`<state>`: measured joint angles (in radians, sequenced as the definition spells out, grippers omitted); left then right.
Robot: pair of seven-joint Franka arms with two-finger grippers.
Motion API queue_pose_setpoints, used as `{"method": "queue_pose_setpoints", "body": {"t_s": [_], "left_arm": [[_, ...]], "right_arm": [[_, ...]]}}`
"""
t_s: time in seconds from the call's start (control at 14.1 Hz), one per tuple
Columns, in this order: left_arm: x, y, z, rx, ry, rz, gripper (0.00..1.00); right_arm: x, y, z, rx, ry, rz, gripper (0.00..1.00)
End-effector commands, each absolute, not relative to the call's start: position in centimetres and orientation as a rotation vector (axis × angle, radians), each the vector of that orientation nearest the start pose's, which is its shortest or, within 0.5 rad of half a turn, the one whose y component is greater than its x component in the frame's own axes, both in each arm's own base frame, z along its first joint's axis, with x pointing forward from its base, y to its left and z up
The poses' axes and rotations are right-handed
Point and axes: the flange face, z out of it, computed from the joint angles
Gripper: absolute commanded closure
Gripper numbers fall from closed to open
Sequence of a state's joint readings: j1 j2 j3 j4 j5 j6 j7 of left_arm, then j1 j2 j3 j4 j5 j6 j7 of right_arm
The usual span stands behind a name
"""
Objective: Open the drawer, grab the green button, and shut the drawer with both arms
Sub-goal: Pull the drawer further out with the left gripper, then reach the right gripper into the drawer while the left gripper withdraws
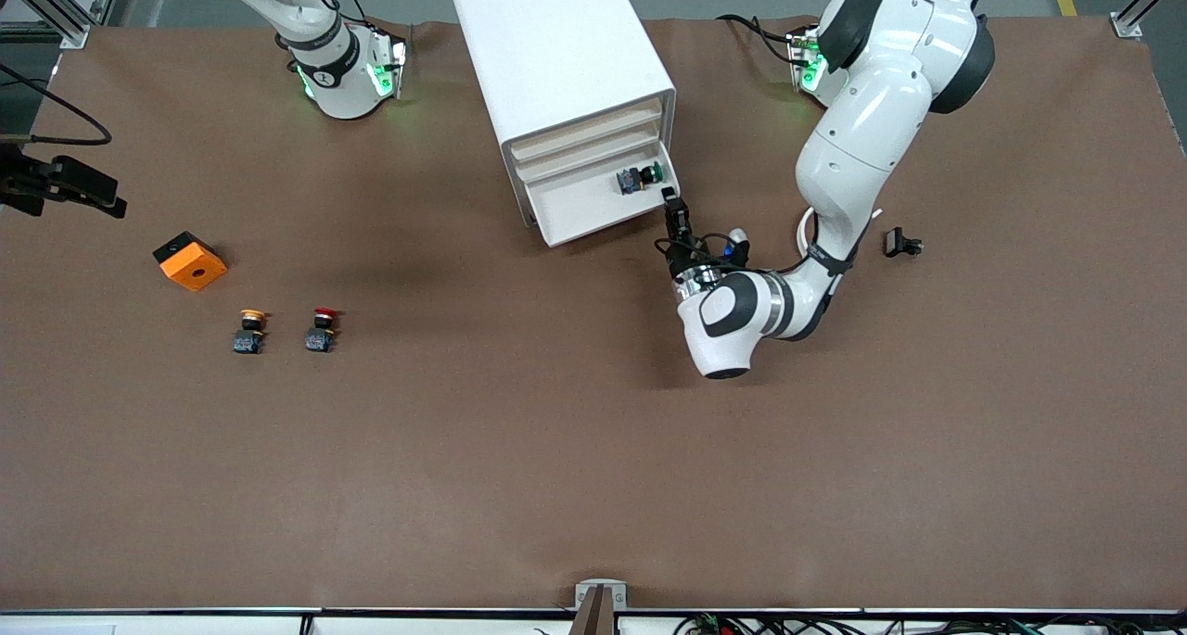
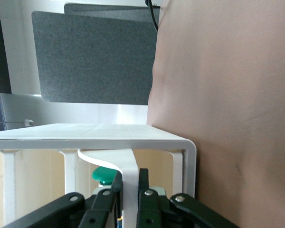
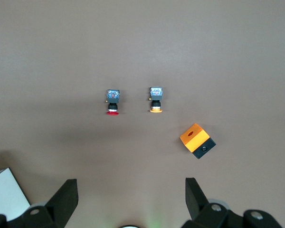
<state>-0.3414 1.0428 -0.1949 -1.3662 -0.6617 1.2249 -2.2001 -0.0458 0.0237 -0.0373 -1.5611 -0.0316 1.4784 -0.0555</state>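
Note:
The white cabinet [image 1: 556, 51] stands at the table's back middle. Its lowest drawer [image 1: 584, 210] is pulled out toward the front camera. The green-capped button [image 1: 640, 178] lies in the drawer, at the corner toward the left arm's end. My left gripper [image 1: 670, 199] is at that corner of the drawer's front. In the left wrist view it [image 2: 129, 183] is shut on the drawer's white handle tab [image 2: 129, 166], and the green cap [image 2: 103, 175] shows just past it. My right gripper [image 3: 131, 190] is open and empty, high over the table, and waits near the table's side edge.
A yellow-capped button [image 1: 248, 331], a red-capped button [image 1: 321, 329] and an orange block [image 1: 190, 260] lie toward the right arm's end; they also show in the right wrist view [image 3: 156, 99] [image 3: 113, 101] [image 3: 196, 140]. A small black part [image 1: 901, 243] lies beside the left arm.

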Motion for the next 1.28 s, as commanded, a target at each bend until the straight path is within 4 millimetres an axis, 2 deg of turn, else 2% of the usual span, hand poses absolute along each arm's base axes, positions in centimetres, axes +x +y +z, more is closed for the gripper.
{"method": "queue_pose_setpoints", "body": {"t_s": [0.0,0.07,0.14,0.21,0.43,0.78,0.92,1.06,1.13,1.21], "left_arm": [[51.8,-32.6,12.2,-1.151,-1.578,1.276,0.89],[52.5,-32.3,12.4,-1.155,-1.595,1.285,0.88],[52.9,-31.6,12.3,-1.146,-1.609,1.291,0.87],[53.2,-31.1,12.3,-1.140,-1.616,1.296,0.87],[54.8,-30.1,13.2,-1.150,-1.649,1.326,0.87],[55.2,-30.0,12.9,-1.115,-1.662,1.394,0.86],[55.0,-30.1,12.8,-1.113,-1.658,1.394,0.66],[55.1,-30.4,12.9,-1.107,-1.658,1.414,0.21],[55.1,-30.5,12.9,-1.106,-1.657,1.420,0.06],[55.0,-30.5,13.0,-1.106,-1.654,1.421,0.00]], "right_arm": [[56.5,-5.3,58.9,-3.175,0.036,0.230,0.00],[56.8,-5.7,58.3,-3.175,0.048,0.242,0.00],[57.7,-5.8,55.9,-3.170,0.049,0.313,0.00],[58.1,-5.9,55.4,-3.171,0.049,0.321,0.00],[58.1,-5.7,55.5,-3.221,0.027,0.329,0.00],[58.9,-6.6,55.0,-3.258,0.048,0.315,0.00],[59.1,-6.6,55.1,-3.275,0.077,0.282,0.00],[59.2,-6.1,55.0,-3.263,0.238,0.270,0.00],[59.2,-5.3,55.0,-3.255,0.349,0.267,0.00],[59.3,-3.5,55.0,-3.247,0.402,0.260,0.00]]}}
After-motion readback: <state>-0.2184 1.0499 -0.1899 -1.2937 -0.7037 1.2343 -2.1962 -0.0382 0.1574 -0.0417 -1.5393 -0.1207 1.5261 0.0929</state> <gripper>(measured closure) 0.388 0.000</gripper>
